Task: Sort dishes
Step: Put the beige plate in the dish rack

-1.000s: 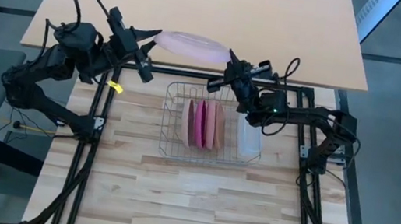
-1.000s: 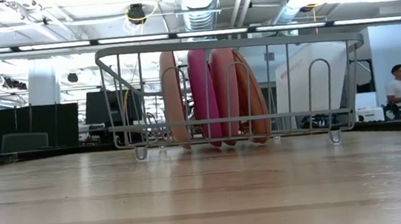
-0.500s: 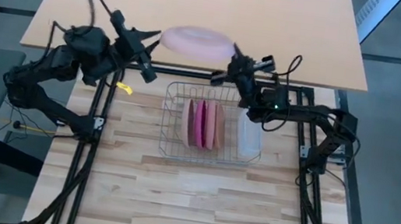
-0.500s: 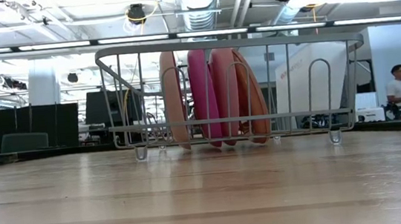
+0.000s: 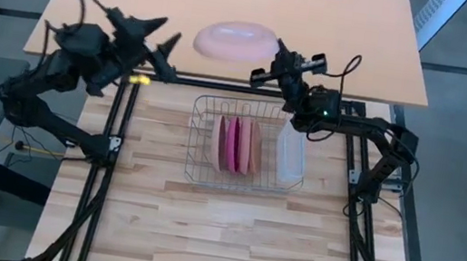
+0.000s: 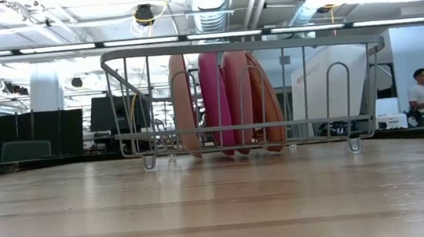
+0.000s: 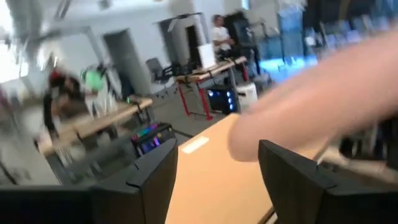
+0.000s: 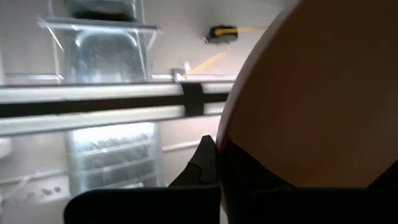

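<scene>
I've got 4 round plastic plates (image 5: 238,145) upright in wire rack (image 5: 194,173); 5th pale pink plate (image 5: 237,41) pinched by my right gripper (image 5: 262,73) above rack, left gripper (image 5: 163,34) fingers wide, apart from it; slotting it remains

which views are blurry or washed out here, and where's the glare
Left wrist view: smeared with motion blur, the pink plate a soft streak past the left gripper. Right wrist view: the plate fills the right of the frame close up, held by the right gripper. Low view: ceiling lights glare above the wire rack. High view: evenly lit, sharp.
</scene>
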